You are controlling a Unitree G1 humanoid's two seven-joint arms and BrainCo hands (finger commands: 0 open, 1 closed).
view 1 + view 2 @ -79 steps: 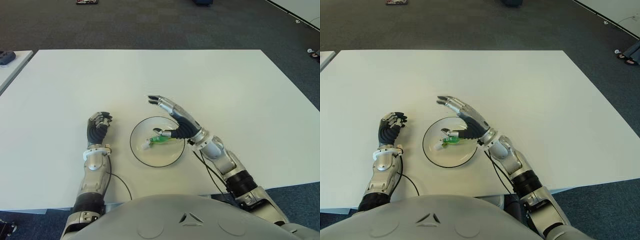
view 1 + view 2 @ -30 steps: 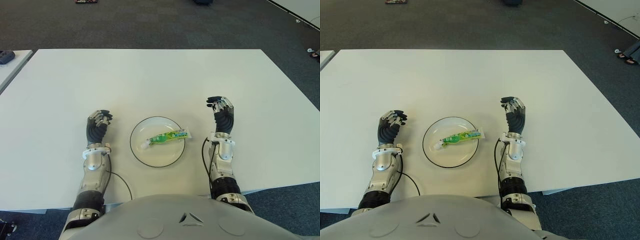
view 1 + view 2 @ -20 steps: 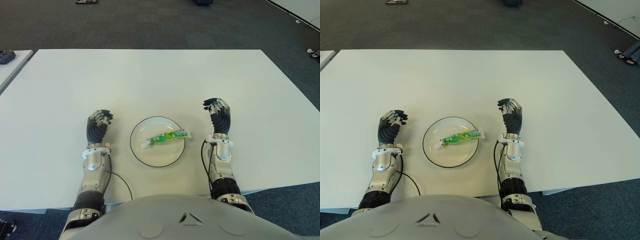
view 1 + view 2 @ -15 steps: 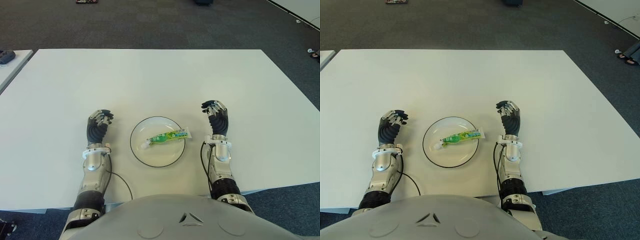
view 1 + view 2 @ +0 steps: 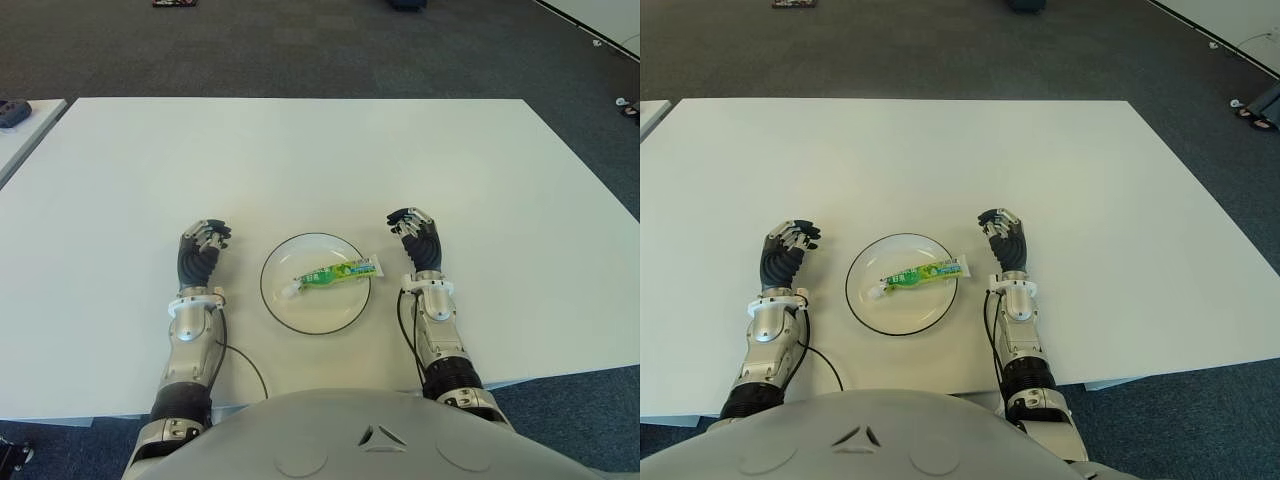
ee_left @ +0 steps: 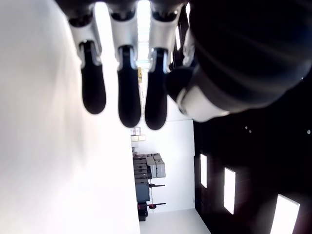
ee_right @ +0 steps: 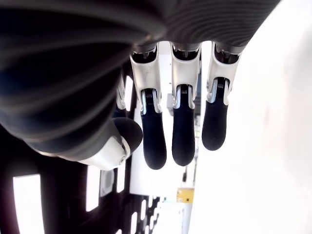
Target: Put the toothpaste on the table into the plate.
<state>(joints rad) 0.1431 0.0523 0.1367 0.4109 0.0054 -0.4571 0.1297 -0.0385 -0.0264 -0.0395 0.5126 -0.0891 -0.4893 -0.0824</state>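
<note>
Toothpaste (image 5: 333,272) lying across plate (image 5: 300,318).
Left hand (image 5: 200,249) and right hand (image 5: 416,240) flank it, fingers curled, empty.

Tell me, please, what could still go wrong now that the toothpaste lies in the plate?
The green toothpaste tube lies with its flat end over the rim of the round white plate, so a nudge might tip it out. The right hand, curled and empty, sits close beside that end; moving it could bump the tube.
</note>
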